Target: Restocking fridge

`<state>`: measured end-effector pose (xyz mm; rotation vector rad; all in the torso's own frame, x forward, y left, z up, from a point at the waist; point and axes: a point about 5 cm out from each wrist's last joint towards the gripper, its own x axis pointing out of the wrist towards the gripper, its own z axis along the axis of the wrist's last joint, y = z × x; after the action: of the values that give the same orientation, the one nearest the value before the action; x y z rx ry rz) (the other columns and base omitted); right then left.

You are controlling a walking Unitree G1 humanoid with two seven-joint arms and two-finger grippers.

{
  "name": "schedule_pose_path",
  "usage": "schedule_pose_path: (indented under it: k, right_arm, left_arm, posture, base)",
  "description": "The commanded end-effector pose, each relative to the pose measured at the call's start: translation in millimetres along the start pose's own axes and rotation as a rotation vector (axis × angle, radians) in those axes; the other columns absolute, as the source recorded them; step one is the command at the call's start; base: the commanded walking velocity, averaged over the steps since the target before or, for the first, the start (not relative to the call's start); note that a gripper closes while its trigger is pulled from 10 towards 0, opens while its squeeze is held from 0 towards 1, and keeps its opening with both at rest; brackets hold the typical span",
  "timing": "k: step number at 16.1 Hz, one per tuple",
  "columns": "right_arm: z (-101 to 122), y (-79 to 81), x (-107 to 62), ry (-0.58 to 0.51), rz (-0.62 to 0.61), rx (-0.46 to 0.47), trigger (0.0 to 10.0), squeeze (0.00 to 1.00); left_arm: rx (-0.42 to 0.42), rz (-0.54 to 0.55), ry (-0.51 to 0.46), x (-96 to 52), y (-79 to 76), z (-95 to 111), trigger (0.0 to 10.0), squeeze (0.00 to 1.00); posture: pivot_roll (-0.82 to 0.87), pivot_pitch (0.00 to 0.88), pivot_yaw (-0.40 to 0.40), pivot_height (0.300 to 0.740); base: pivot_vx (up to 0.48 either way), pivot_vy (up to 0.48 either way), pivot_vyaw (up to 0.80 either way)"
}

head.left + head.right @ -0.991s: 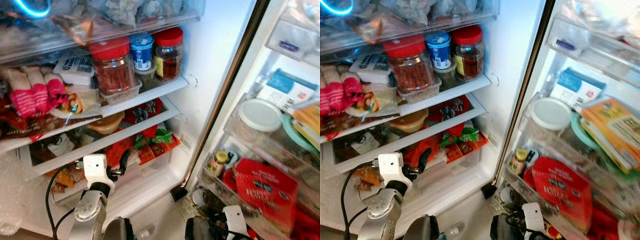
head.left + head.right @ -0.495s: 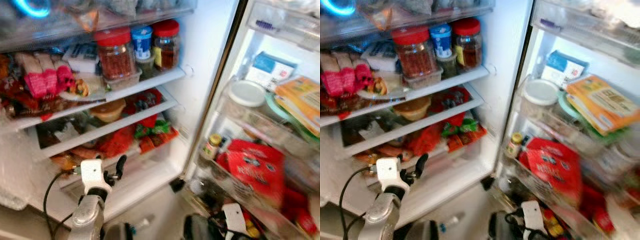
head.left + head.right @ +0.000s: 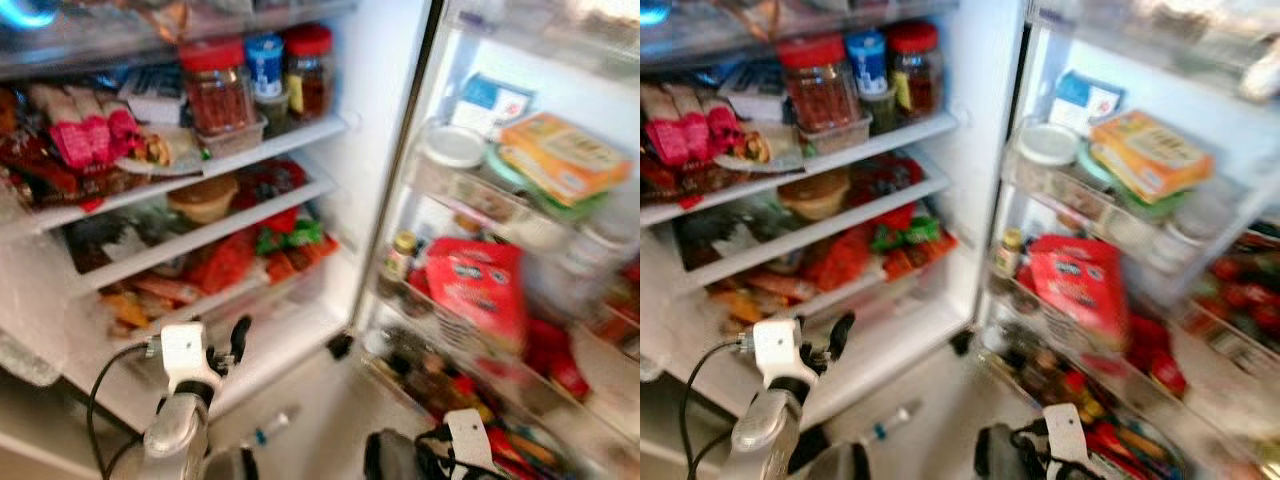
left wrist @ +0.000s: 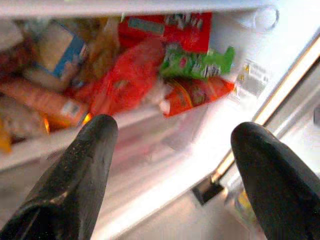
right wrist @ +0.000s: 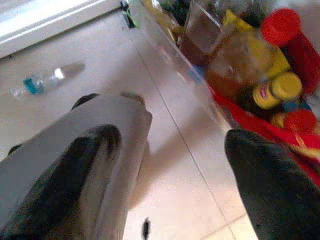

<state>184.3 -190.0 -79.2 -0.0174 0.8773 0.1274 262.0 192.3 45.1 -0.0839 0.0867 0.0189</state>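
**Both hands empty before the open fridge**

While the left hand (image 4: 170, 165) hangs low in front of the bottom drawer (image 3: 270, 300) of the fridge (image 3: 380, 120), its two black fingers (image 4: 75, 175) stand wide apart with nothing between them. Just past them lie red, orange and green snack packets (image 4: 190, 62) heaped in that drawer. The right hand (image 5: 170, 180) is down near the floor (image 5: 170, 165), its fingers likewise spread and holding nothing, with the robot's own grey body under one of them. Beyond it are bottles with red and yellow caps (image 5: 280, 85) in the lowest door bin. A small plastic bottle (image 3: 268, 430) lies on its side on the floor by the fridge's foot.

Higher up, red-lidded jars (image 3: 215, 85) and a blue-topped tub (image 3: 265, 65) stand on an upper shelf, pink packets (image 3: 90, 140) beside them. On the open door (image 3: 480, 60), a red bag (image 3: 475, 290) sits in a middle bin, an orange box (image 3: 565, 155) and a white lid (image 3: 452, 145) in the bin above. The head views are blurred.
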Motion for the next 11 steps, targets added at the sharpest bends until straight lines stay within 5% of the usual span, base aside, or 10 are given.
schedule_pose_path:
  k: [1,11]
  right_arm:
    - [-26,-0.6,-6.3,0.1,-0.001,0.015,10.0,0.0]
    - [-25,0.2,-5.9,0.099,0.001,0.019,10.0,0.0]
  left_arm:
    - [-0.005,0.02,0.021,-3.7,4.6,-6,10.0,0.0]
    - [-0.012,0.07,0.237,-20.5,20.9,-54,10.0,0.0]
  posture:
    - [-0.12,0.117,-0.039,0.632]
    - [-0.11,0.118,-0.036,0.632]
  base:
    - [-0.266,0.0,0.0]
    - [-0.237,0.0,0.0]
